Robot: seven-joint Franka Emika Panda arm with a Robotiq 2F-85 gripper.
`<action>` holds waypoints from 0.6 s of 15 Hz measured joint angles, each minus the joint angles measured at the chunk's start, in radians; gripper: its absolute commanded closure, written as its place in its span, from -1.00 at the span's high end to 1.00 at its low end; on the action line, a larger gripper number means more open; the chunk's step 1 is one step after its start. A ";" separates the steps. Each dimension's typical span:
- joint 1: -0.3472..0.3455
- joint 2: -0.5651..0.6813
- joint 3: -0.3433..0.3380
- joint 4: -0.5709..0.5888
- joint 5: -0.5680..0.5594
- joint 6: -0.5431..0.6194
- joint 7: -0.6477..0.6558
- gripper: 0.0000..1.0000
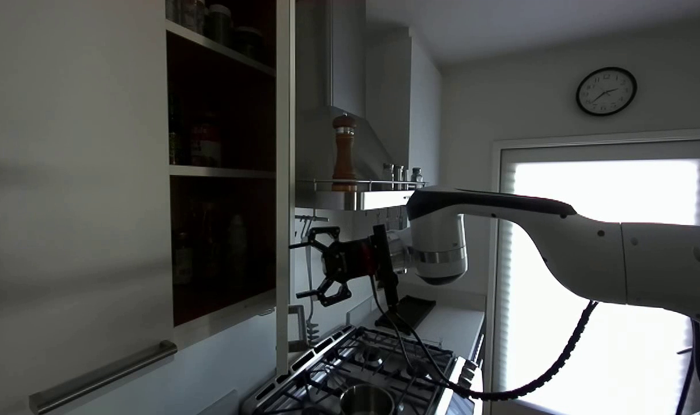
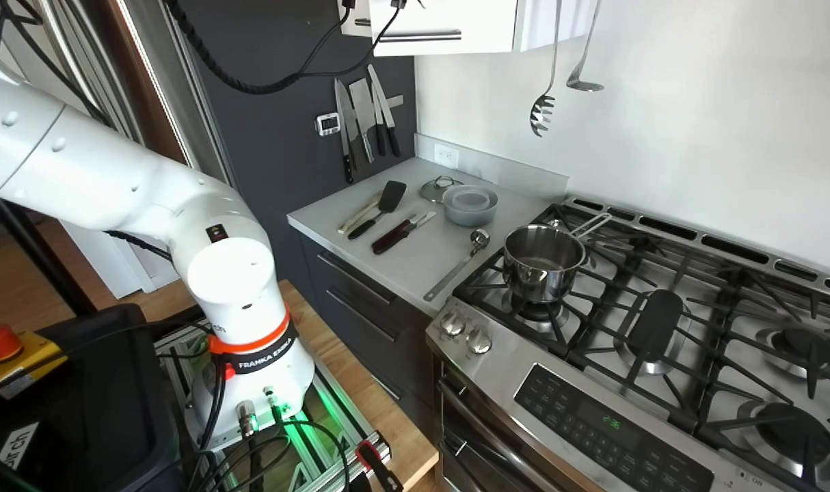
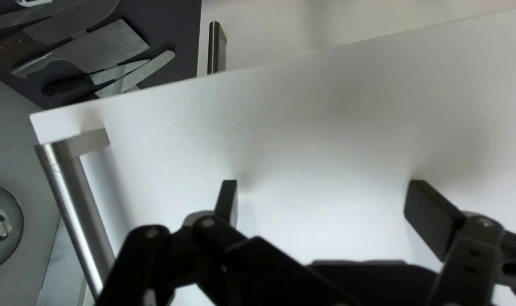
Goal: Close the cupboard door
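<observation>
The cupboard door [image 1: 283, 144] stands open and shows edge-on in an exterior view. Its silver bar handle [image 1: 299, 328] is near the bottom. The lower part of its outer face shows at the top of an exterior view [image 2: 449, 17]. In the wrist view the door [image 3: 164, 131] fills most of the picture, with its handle [image 3: 77, 208] at left. My gripper [image 1: 296, 271] is open, level, and faces the door's outer face. In the wrist view the open fingers [image 3: 324, 191] are at the panel, with nothing between them. Whether the fingertips touch it I cannot tell.
The open cupboard's shelves [image 1: 223, 172] hold jars and bottles. A wider grey panel [image 1: 79, 173] with a bar handle adjoins it. Below is a gas stove [image 2: 661, 328] with a pot [image 2: 538, 273]. A pepper mill [image 1: 344, 153] stands on the hood's rail. Utensils [image 2: 543, 113] hang nearby.
</observation>
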 measured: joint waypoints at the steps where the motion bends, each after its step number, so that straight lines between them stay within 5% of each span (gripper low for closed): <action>1: 0.001 0.008 0.016 0.004 0.006 0.024 -0.001 1.00; 9: 0.027 0.093 0.075 0.061 0.056 0.152 -0.065 1.00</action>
